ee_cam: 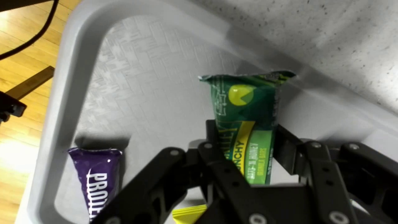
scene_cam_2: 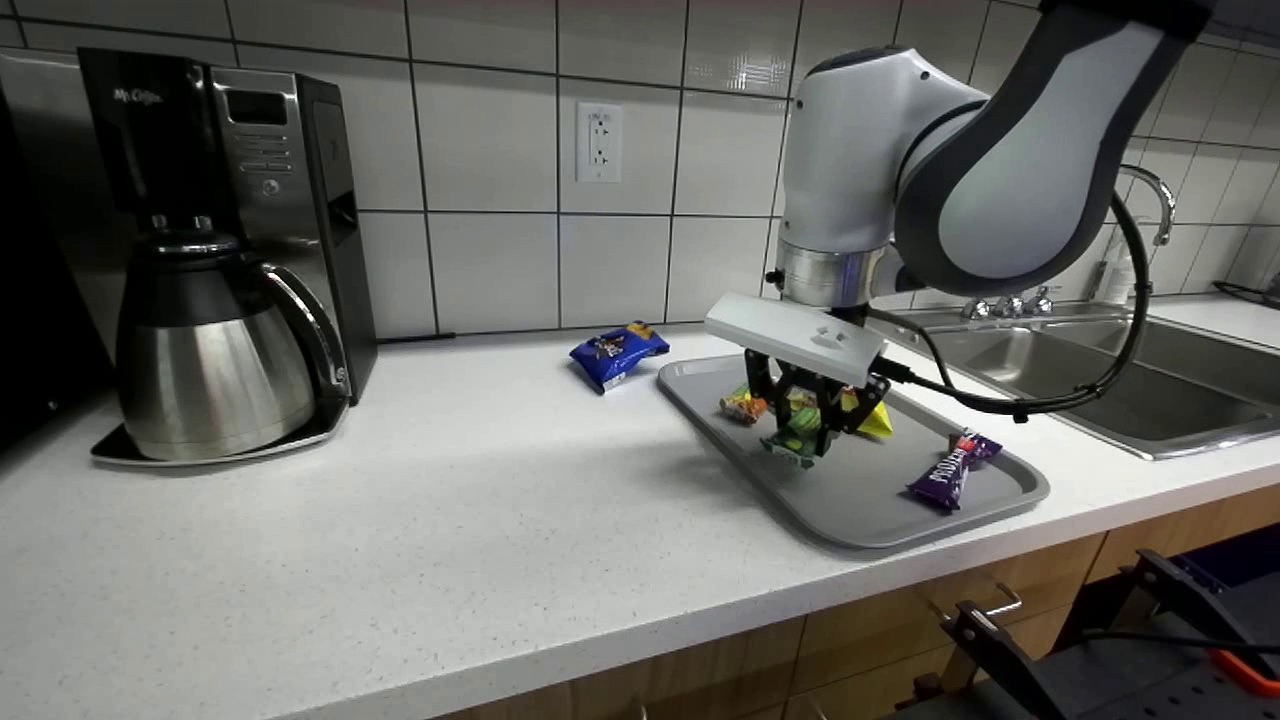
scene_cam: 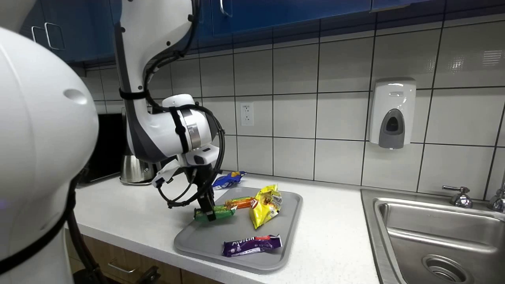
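Observation:
My gripper (ee_cam: 245,132) points down over a grey tray (scene_cam: 201,244). Its black fingers are shut on a green granola bar (ee_cam: 244,105), one on each long side. The bar also shows in both exterior views (scene_cam: 225,213) (scene_cam_2: 790,452), low over the tray near its rim; I cannot tell whether it touches the tray. Beside the gripper lie an orange-wrapped bar (scene_cam: 240,202) and a yellow snack bag (scene_cam: 265,207); a corner of the bag shows in the wrist view (ee_cam: 188,214). A purple protein bar (scene_cam: 252,245) lies apart at the tray's front, also in the wrist view (ee_cam: 98,183).
A blue snack bag (scene_cam_2: 617,355) lies on the white counter (scene_cam_2: 450,520) by the tiled wall, outside the tray. A coffee maker (scene_cam_2: 320,180) with a steel carafe (scene_cam_2: 215,370) stands at one end. A steel sink (scene_cam: 438,236) is beyond the tray.

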You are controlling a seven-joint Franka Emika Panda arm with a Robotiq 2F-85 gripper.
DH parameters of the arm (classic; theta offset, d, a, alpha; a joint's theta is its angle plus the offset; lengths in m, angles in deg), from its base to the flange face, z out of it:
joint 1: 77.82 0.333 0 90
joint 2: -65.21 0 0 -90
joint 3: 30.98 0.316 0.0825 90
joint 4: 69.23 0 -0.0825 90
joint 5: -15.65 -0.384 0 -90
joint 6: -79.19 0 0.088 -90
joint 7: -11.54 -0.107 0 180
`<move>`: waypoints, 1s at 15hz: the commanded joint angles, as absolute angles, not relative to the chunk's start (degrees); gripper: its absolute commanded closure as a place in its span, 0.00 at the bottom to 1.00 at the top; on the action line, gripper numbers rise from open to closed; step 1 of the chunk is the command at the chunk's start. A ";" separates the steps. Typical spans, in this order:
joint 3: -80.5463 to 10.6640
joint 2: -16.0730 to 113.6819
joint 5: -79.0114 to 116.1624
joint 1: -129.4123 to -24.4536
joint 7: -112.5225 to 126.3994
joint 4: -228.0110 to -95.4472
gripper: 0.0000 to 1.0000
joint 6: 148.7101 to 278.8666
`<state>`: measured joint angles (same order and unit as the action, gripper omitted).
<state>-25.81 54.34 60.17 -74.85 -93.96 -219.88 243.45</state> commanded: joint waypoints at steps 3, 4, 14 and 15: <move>-23.14 59.10 58.61 -73.29 -93.04 -221.23 0.82 242.01; -22.57 59.23 58.28 -73.02 -92.64 -220.97 0.82 241.92; -18.76 58.56 57.70 -70.50 -90.71 -218.27 0.82 242.50; -18.39 58.39 57.62 -70.37 -90.37 -217.87 0.82 242.50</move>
